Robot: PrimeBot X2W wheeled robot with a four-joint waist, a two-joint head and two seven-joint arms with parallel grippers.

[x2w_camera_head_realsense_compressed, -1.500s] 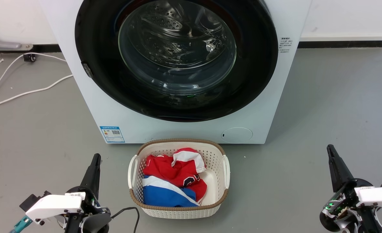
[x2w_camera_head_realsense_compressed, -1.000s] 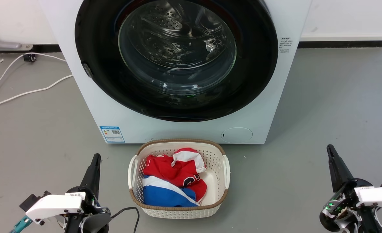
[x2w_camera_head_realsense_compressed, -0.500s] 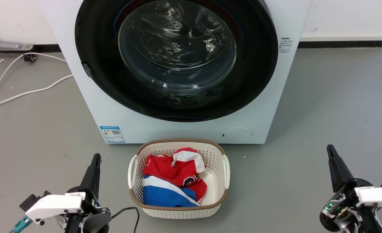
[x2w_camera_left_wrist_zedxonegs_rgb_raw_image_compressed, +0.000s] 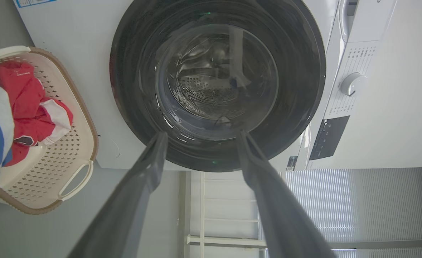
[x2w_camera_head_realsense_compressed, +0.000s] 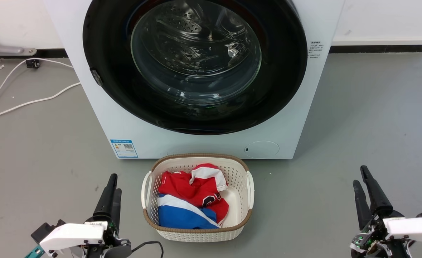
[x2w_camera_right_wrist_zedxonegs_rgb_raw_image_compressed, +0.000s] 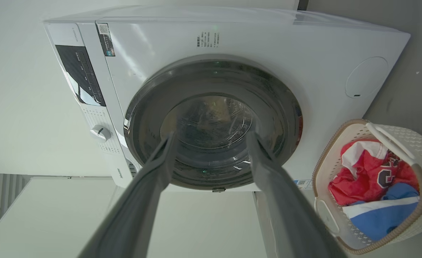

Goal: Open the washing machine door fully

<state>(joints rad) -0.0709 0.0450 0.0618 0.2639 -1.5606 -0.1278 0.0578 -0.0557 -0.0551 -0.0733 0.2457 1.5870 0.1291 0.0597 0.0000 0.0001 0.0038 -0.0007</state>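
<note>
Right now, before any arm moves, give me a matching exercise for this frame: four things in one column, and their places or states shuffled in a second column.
Column one:
1. washing machine door
2. laundry basket
3. white cable
4. left gripper

Column two:
A. lying on the floor, to the left of the washing machine
B. open, holding nothing
C. closed against the machine's front
D. holding red, white and blue clothes

Pairs: 1-C, 2-D, 3-A, 4-B.

Bright even light, soft shadows, reflections on washing machine door [x2w_camera_head_realsense_compressed: 195,61], wrist views bowed
</note>
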